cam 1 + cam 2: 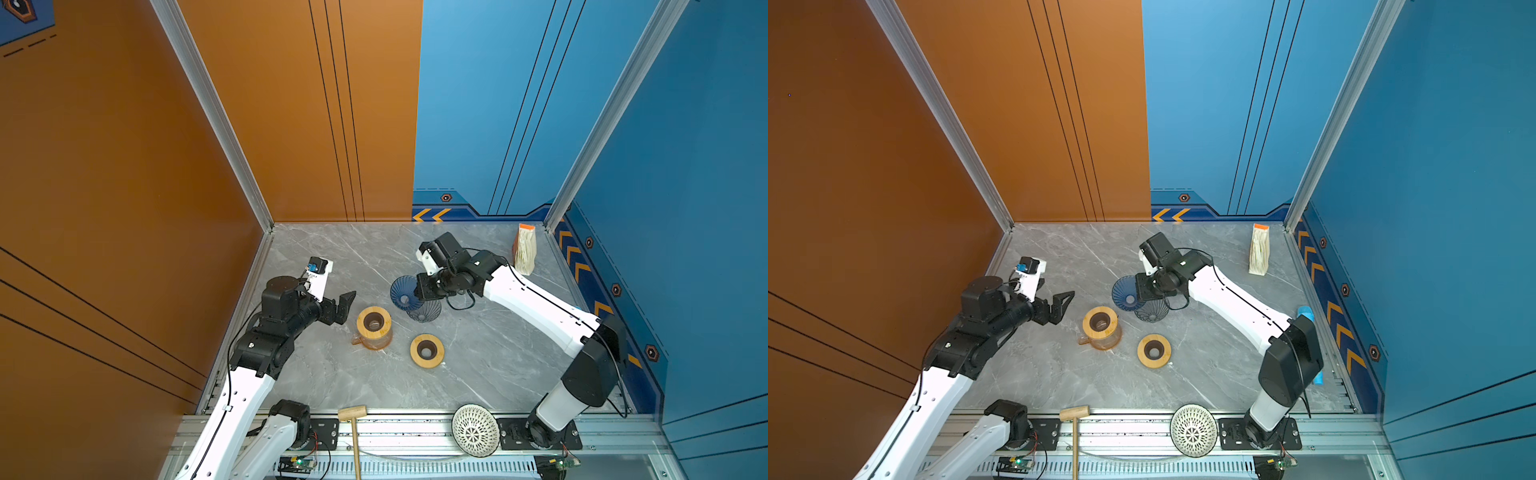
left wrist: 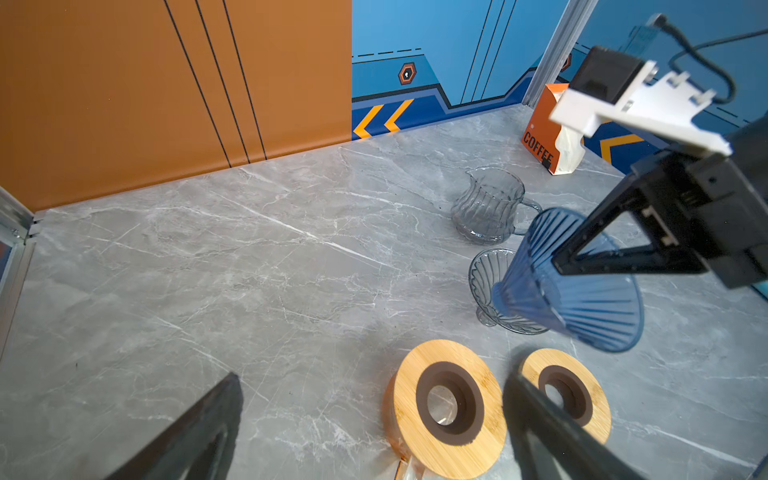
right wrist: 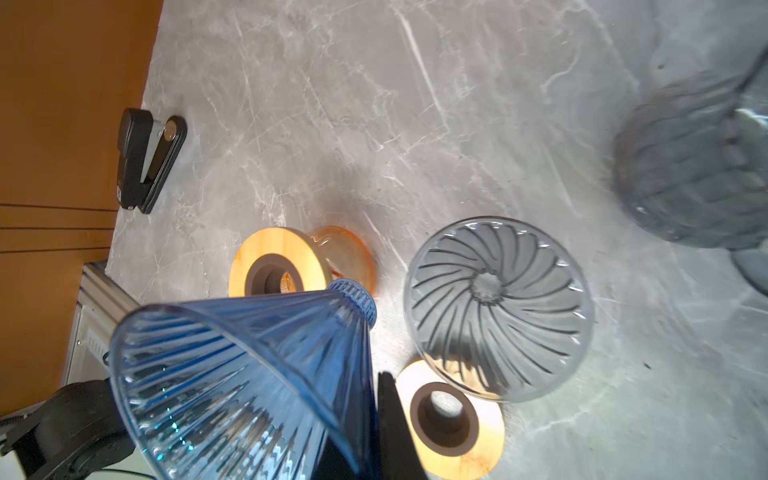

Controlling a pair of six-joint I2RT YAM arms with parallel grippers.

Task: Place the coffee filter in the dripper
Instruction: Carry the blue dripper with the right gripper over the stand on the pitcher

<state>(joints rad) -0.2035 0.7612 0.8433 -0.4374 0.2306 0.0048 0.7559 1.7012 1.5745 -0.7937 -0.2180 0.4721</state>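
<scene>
Currently in hand: a blue ribbed translucent cone dripper (image 1: pixel 402 291), pinched by its wall in the right gripper (image 1: pixel 420 291), whose fingers are clamped tight on it. It is lifted clear of the table, tipped on its side, with nothing inside.

Idle: the left gripper (image 1: pixel 348 309), fingers spread fully wide and holding nothing, just beside the amber glass carafe (image 1: pixel 376 343) capped with a bamboo ring.

Handling note: I would turn the cone's mouth upward before lowering it, centre its narrow neck over a ring's hole, and let go only once it is seated. A thin wall probably slips in such a pinch.

Containers:
- The carafe appears empty.
- A loose bamboo ring with dark collar (image 1: pixel 415 353) lies near the right fingers, its hole unoccupied.
- A grey swirl-ribbed glass dripper (image 3: pixel 457 332) sits just beside the right fingers, empty.
- A grey fluted glass pitcher (image 2: pixel 490 203) stands near the right fingers, empty.
- An orange carton of pale paper coffee filters (image 1: pixel 524 249) stands well apart from both sets of fingers — no filter is out yet.
</scene>
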